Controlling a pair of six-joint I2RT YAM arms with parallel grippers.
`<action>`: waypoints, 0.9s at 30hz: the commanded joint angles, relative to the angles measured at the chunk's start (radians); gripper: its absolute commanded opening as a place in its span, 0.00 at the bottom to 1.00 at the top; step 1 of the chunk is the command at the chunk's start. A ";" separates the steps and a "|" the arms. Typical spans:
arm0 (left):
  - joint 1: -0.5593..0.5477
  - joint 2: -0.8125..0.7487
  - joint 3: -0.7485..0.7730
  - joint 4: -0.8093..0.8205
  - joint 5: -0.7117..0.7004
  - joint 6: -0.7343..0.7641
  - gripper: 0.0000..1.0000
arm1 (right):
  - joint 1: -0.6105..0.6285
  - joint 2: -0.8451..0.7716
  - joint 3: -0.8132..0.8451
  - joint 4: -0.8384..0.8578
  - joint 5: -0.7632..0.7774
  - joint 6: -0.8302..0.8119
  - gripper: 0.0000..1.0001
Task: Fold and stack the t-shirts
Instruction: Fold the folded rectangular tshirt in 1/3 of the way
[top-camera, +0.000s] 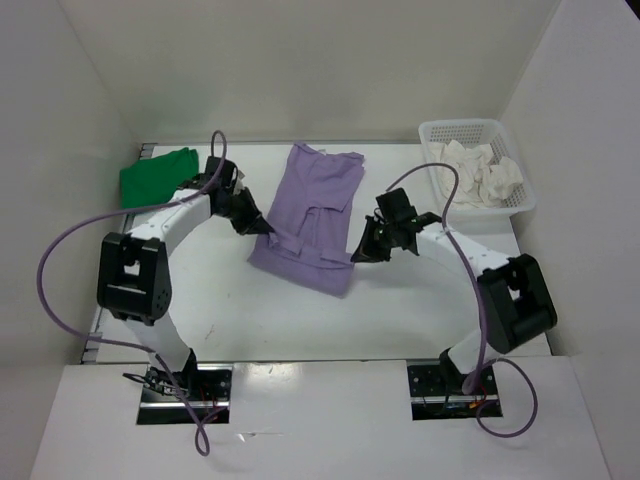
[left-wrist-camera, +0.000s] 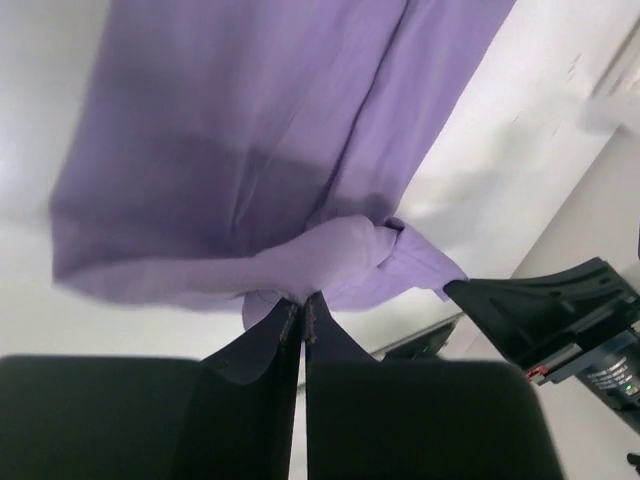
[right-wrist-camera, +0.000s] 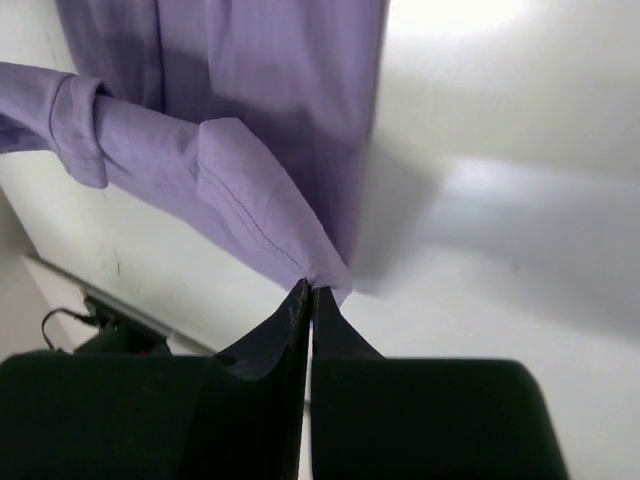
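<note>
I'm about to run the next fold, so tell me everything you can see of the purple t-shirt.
The purple t-shirt is plain, soft, light-purple fabric. It lies mid-way across the table, partly folded, with a sleeve flap across its front and wrinkles near the hem. The left gripper is shut on a bunched fold at its left edge. The right gripper is shut on its right hem corner.

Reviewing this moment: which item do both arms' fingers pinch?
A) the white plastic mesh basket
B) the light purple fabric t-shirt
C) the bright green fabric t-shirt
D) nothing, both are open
B: each wrist view shows shut fingers, the left arm's fingers and the right arm's fingers, nipping an edge of the light purple fabric t-shirt.
</note>
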 joint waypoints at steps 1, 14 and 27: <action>0.002 0.121 0.108 0.130 0.007 -0.061 0.07 | -0.070 0.091 0.125 -0.001 0.041 -0.110 0.00; 0.045 0.438 0.515 0.152 0.017 -0.111 0.08 | -0.215 0.401 0.457 0.017 0.007 -0.191 0.00; 0.088 0.544 0.533 0.219 -0.007 -0.111 0.40 | -0.224 0.619 0.658 0.003 -0.036 -0.204 0.01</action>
